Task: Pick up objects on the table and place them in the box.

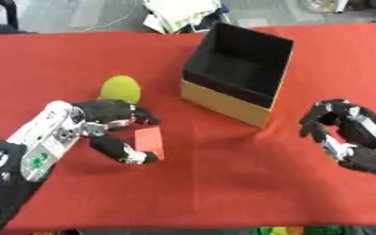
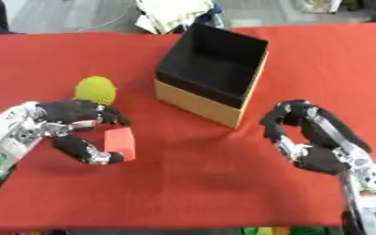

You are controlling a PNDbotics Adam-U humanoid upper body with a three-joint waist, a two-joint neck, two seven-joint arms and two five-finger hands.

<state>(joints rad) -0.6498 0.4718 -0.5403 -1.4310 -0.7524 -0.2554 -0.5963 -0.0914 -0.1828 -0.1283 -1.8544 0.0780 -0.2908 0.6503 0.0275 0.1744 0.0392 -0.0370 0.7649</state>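
Red tabletop (image 1: 223, 183). We curl our left hand (image 1: 115, 121) around a red block (image 1: 149, 141) beside the yellow ball (image 1: 120, 88); right hand (image 2: 307, 133) rests curled, empty. Grasp step, likely. Next: lift and carry rightward into the box (image 1: 231, 103).

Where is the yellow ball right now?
The yellow ball sits on the red table on the robot's left side, just behind the left hand and left of the box.
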